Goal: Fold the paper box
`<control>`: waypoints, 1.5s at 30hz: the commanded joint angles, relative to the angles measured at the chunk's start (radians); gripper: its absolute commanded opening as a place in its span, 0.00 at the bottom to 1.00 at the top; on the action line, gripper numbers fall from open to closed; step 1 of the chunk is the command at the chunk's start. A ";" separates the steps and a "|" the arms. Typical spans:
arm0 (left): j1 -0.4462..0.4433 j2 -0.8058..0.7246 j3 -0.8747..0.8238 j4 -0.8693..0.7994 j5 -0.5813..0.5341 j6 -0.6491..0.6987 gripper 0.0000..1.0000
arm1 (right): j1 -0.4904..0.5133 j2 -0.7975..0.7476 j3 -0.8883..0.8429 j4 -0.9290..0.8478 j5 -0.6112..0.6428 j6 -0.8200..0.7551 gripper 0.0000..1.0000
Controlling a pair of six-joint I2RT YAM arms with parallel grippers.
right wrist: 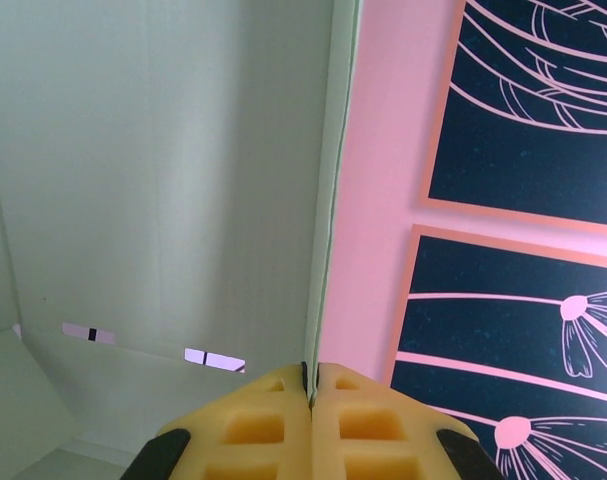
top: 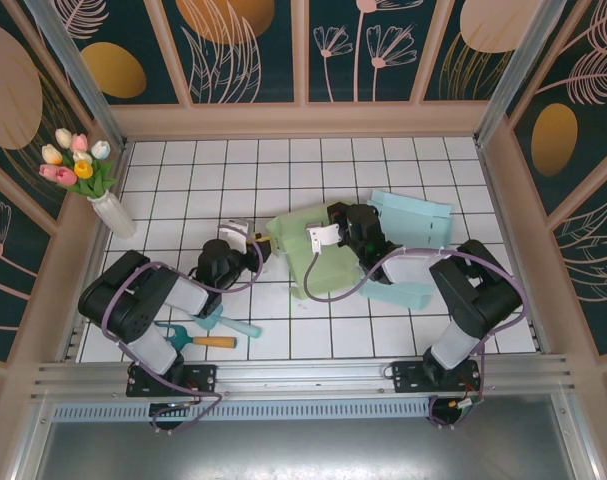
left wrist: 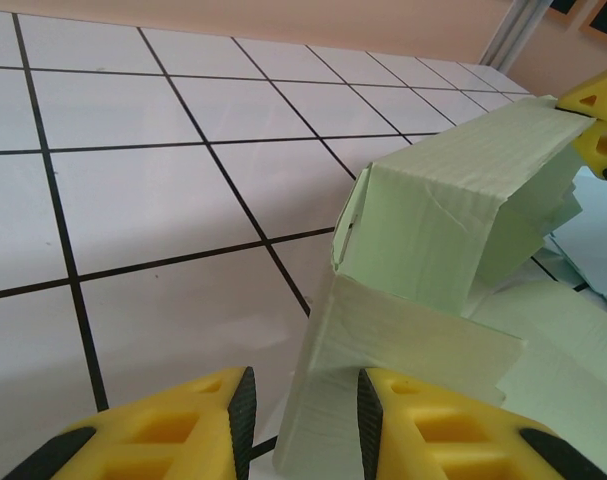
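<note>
Paper box (left wrist: 423, 260) cropped by left wrist view's lower edge; pale blue sheet (top: 413, 215) partly under right arm (top: 463, 290).

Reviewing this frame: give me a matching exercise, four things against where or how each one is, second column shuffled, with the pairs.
1 green paper box
2 pale blue cardboard
3 tulip vase
4 right gripper

a far left of the table
b shut on the box's wall edge
c centre of the table
d right of the green paper box

Pairs: 1-c; 2-d; 3-a; 4-b
</note>
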 commanded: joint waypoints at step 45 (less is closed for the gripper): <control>-0.080 0.124 0.105 0.091 -0.024 -0.156 0.42 | -0.006 0.023 0.003 -0.022 -0.017 0.032 0.00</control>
